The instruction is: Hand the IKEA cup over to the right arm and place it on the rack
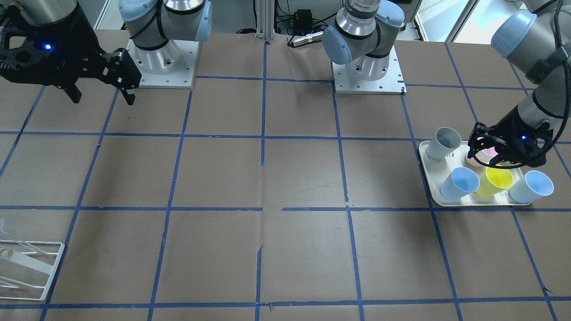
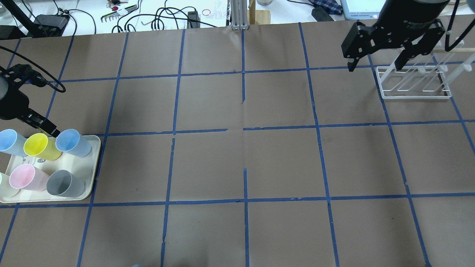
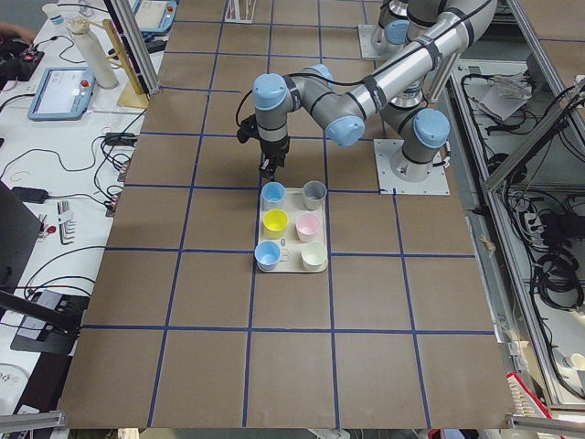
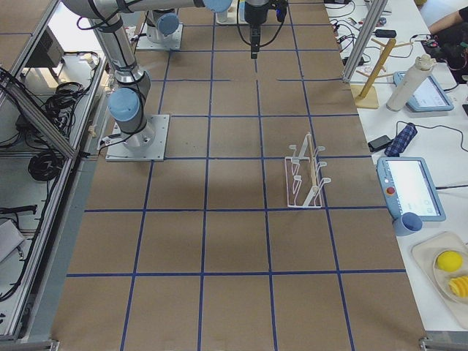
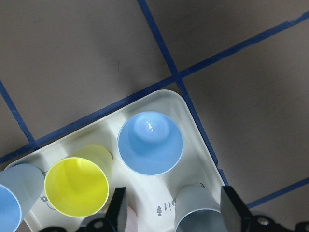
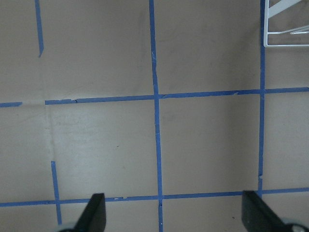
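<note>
With our left gripper (image 5: 174, 210) spread wide over the tray (image 5: 193, 126), the corner IKEA cup (image 5: 150, 143) crowds the yellow cup (image 5: 77, 186), so we risk knocking neighbours; the right gripper (image 2: 375, 65) hangs wide open by the rack (image 2: 415, 83).

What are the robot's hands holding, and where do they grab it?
Nothing is held. The left gripper hangs open near a pale blue cup on the tray; the right gripper is open over the table.
</note>
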{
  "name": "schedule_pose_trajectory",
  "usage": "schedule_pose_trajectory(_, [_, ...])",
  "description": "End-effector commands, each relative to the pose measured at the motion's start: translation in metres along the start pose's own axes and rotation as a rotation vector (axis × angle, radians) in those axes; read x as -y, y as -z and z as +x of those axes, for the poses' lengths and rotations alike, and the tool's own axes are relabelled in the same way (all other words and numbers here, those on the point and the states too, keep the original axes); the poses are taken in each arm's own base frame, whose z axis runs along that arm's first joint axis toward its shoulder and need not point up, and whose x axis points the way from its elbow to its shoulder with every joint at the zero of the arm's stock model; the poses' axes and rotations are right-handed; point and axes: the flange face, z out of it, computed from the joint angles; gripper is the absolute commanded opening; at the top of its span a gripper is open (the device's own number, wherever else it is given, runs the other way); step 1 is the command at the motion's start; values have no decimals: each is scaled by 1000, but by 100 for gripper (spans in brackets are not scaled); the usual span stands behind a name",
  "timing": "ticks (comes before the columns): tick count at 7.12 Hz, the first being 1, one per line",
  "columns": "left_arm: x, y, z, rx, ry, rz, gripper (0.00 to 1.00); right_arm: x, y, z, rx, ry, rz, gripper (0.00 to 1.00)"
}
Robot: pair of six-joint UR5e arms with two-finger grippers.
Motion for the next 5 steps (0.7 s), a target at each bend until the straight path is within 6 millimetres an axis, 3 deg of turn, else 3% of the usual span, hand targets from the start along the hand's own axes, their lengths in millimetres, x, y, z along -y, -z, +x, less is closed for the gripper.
schedule_pose_trajectory(1, [8,-26,-13,-1,-31,3,56,5,-1,63,3,62,-15,100])
schedule_pose_trajectory(4, [18,-51,-31,13,-73,10,56,1,-15,154,77,103,-38,100])
schedule_pose_trajectory(5, [16,-60,-34,4,-77,6,56,-4,-22,168,167,79,-52,100])
